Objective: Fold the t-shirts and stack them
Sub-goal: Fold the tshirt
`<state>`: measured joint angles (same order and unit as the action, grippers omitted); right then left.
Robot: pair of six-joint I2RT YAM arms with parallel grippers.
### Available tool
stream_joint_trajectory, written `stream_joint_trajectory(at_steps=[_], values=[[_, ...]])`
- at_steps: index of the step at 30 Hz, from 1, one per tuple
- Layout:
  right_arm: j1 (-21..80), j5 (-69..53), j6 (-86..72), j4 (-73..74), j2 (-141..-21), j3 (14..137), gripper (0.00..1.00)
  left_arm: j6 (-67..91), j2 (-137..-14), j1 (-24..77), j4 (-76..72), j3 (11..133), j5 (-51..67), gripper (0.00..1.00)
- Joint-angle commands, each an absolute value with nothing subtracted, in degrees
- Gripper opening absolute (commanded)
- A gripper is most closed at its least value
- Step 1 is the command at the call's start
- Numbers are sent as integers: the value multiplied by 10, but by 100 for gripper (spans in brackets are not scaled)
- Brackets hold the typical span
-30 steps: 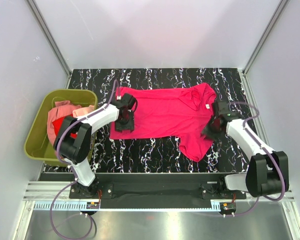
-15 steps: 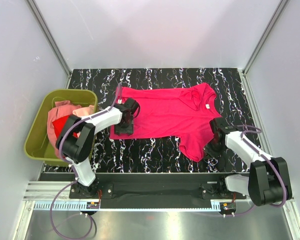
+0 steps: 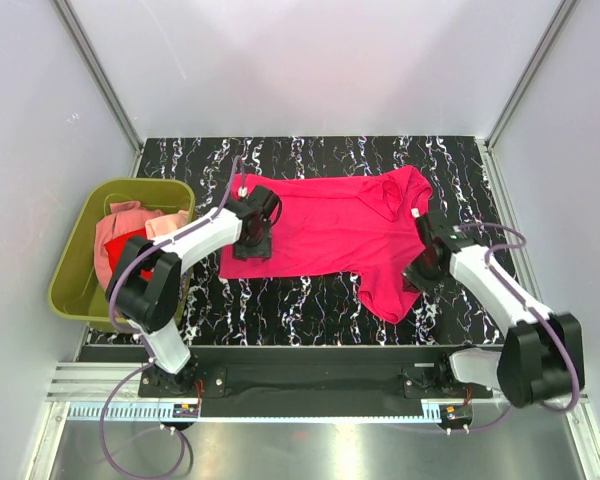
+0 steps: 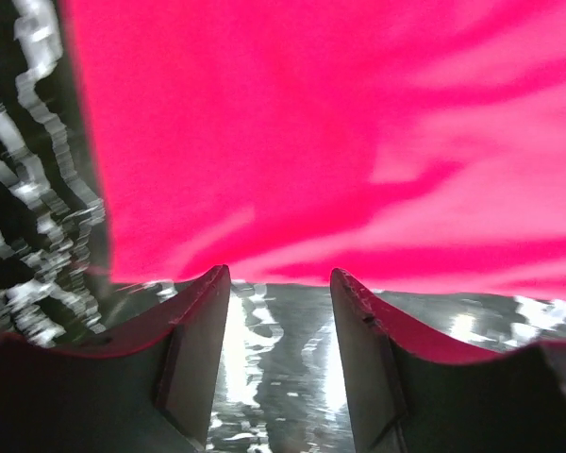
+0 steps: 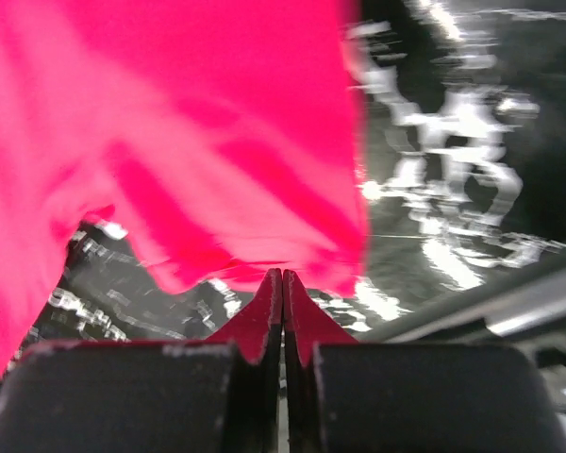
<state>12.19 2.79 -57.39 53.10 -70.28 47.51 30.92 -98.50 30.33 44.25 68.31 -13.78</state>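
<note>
Fingers (image 4: 196, 326) of the left gripper (image 4: 278, 283) gape empty at the hem of the magenta t-shirt (image 3: 330, 228), which lies spread on the table (image 3: 300, 305). The right gripper (image 5: 283, 278) is pinched shut at its sleeve edge. Limp, light cloth like this is likely best taken by its edges.

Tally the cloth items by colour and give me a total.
Magenta-pink t-shirt, spread on the table: 1
Red t-shirt, in the tub: 1
Salmon-pink t-shirt, in the tub: 1 seen, possibly 2
Total: 3 seen
</note>
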Motion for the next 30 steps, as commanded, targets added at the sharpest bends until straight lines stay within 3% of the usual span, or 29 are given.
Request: stream_joint_trajectory(at_steps=[1, 9, 17, 30], values=[[175, -9, -560, 474, -772, 500, 0, 301, -999, 302, 414, 724, -66, 51], [272, 46, -607, 456, -859, 473, 0, 307, -1022, 296, 426, 738, -96, 49], [300, 72, -628, 488, -811, 428, 0, 321, -1036, 296, 437, 681, -184, 49], [316, 93, -657, 546, -713, 364, 0, 330, -1034, 301, 453, 664, -224, 50]])
